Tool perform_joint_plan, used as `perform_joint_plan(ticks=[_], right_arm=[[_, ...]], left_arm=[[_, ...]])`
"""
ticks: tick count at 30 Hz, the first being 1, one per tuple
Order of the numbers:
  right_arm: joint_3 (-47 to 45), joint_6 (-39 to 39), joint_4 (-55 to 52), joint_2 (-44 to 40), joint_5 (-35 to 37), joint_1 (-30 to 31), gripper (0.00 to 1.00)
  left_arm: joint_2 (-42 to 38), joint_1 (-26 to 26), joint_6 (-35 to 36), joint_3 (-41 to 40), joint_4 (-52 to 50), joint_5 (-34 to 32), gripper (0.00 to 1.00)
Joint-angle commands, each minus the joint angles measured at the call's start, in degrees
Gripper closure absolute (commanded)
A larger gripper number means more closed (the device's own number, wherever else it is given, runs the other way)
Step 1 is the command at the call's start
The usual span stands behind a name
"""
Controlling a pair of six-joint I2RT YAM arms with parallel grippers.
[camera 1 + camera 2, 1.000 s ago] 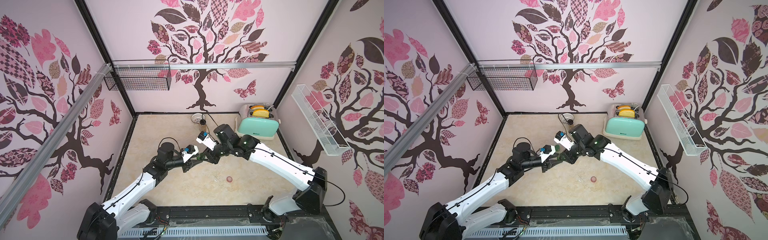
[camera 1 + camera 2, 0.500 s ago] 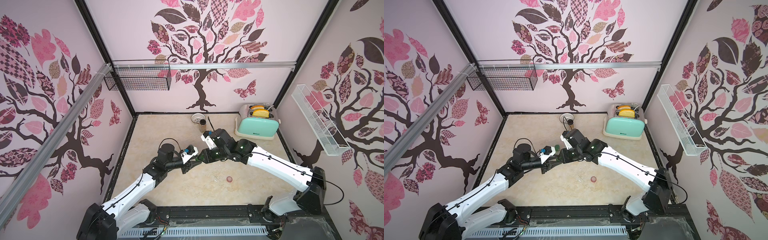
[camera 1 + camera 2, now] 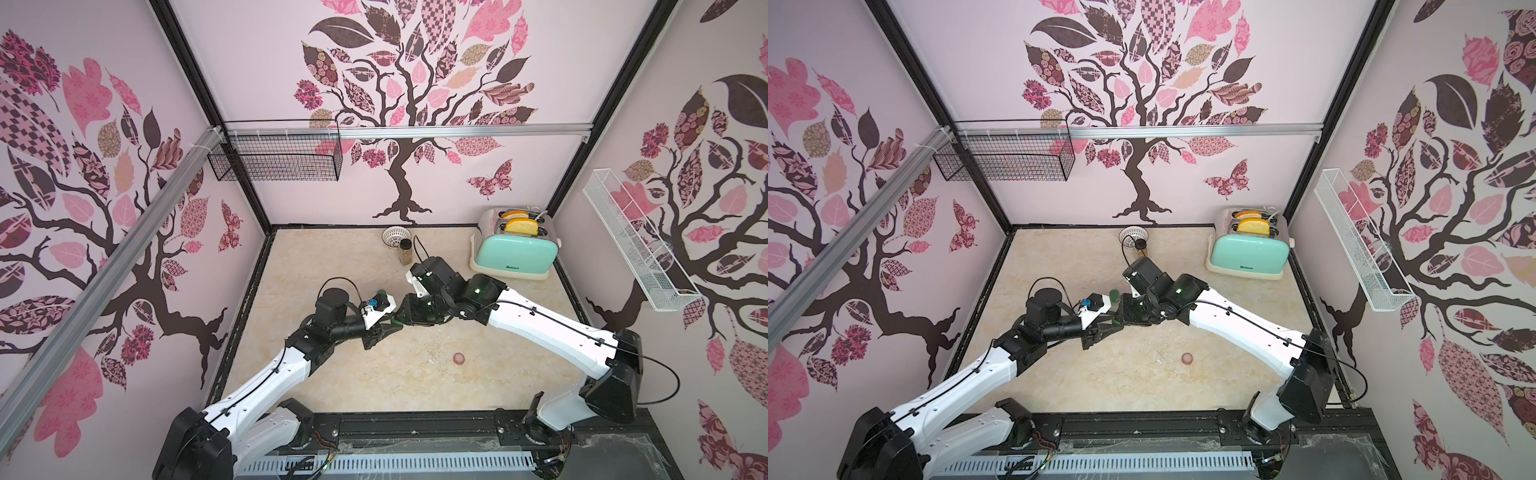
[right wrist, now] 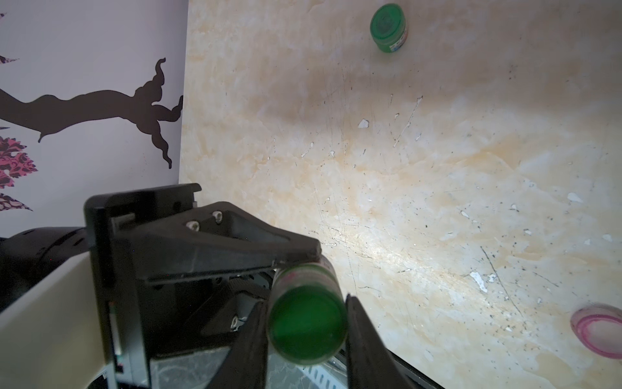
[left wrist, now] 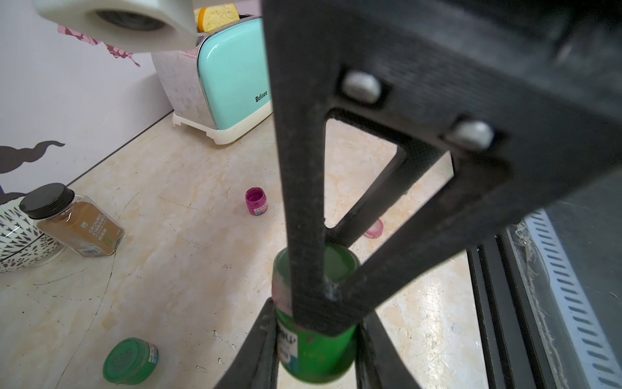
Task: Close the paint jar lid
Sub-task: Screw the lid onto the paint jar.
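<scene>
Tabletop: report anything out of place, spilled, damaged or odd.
A pink lid lies alone on the tabletop, apart from the magenta paint jar, which stands open with its mouth uncovered. The tabletop's surface is scratched and chipped in many spots. No spilled paint shows.

We're looking down into a robot test cell dressed as a home kitchen: black frame post (image 3: 195, 83) and aluminium rail (image 3: 457, 131) boxing in tree decal (image 3: 401, 183) walls. A mint toaster (image 3: 515, 253) loaded with bread sits on the marble-look table (image 3: 332, 257), cinnamon jar (image 5: 77, 225) just beside a bowl (image 3: 395, 236). A wire basket (image 3: 274, 160) hangs up; left arm (image 3: 266, 386) and right arm (image 3: 548, 328) are mounted along the front.
</scene>
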Motion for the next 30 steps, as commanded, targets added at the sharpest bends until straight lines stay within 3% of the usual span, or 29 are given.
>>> perform_joint_plan(ticks=[1,12,18,25,30], right_arm=[[3.25,-1.4,-3.27,0.58,-3.21,2.34,0.68],[6.95,-22.81,-7.57,-5.5,7.84,0.92,0.22],[0.08,-38.48,0.49,-12.33,12.26,-1.21,0.02],[-8.74,-58.61,9.31,-16.87,-2.61,-4.04,0.04],[-9.54,-66.29,10.44,-15.64,-8.22,-4.04,0.07]], left_arm=[[-1.48,-0.31,0.26,1.47,8.06,0.75,0.84],[-1.11,-0.54,0.35,1.29,8.06,0.98,0.83],[-0.58,-0.69,0.96,1.77,6.42,3.04,0.83],[0.98,-0.64,2.62,3.47,2.05,7.02,0.83],[0.98,-0.66,3.25,3.75,0.66,7.98,0.83]])
